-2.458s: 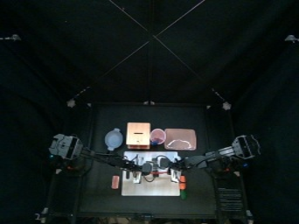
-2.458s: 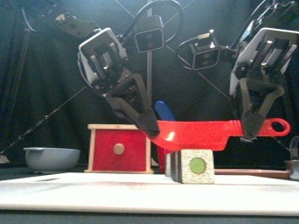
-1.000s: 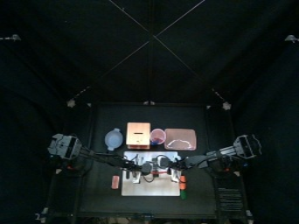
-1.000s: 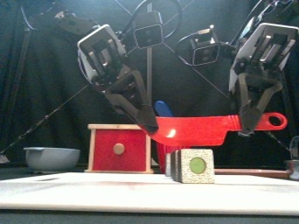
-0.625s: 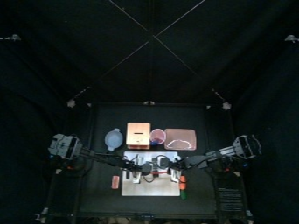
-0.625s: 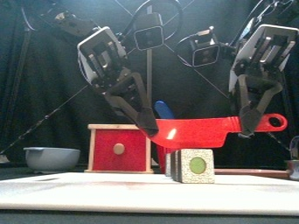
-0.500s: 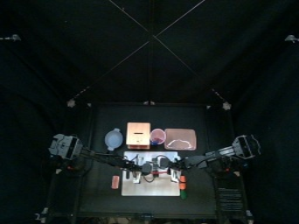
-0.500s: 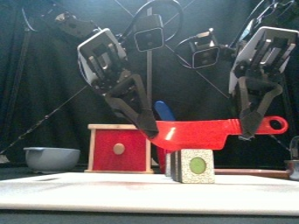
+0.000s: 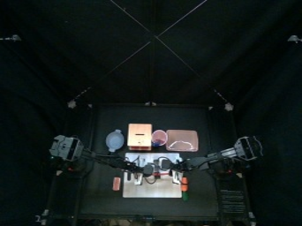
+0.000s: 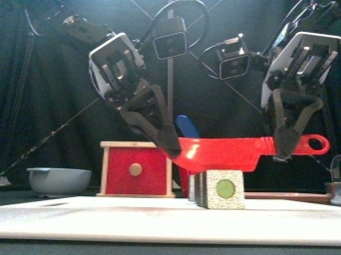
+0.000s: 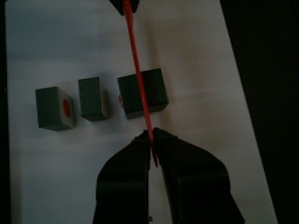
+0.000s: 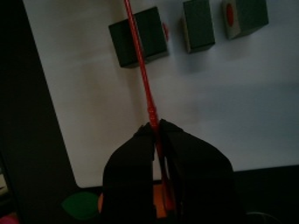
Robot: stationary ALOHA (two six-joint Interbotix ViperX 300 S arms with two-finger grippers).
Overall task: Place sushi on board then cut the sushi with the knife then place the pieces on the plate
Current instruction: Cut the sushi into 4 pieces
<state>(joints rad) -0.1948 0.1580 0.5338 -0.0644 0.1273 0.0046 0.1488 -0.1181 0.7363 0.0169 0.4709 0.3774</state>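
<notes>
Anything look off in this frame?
Nothing spilled or damaged. One oddity: the left gripper and the right gripper both pinch the same red knife, blade end and handle end, above the sushi pieces on the white board.

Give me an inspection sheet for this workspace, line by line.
Surface: white board, carrying only the sushi.
Job's things: three sushi blocks set apart in a row on the board; red knife held level over an end block; pink tray behind the board, no sushi on it.
Clutter: wooden box, bowl, red cup, toy foods off the board.
Grippers: left gripper and right gripper both shut on the knife.
Cables: black ones looping by the arms.
Surroundings: black curtains.
</notes>
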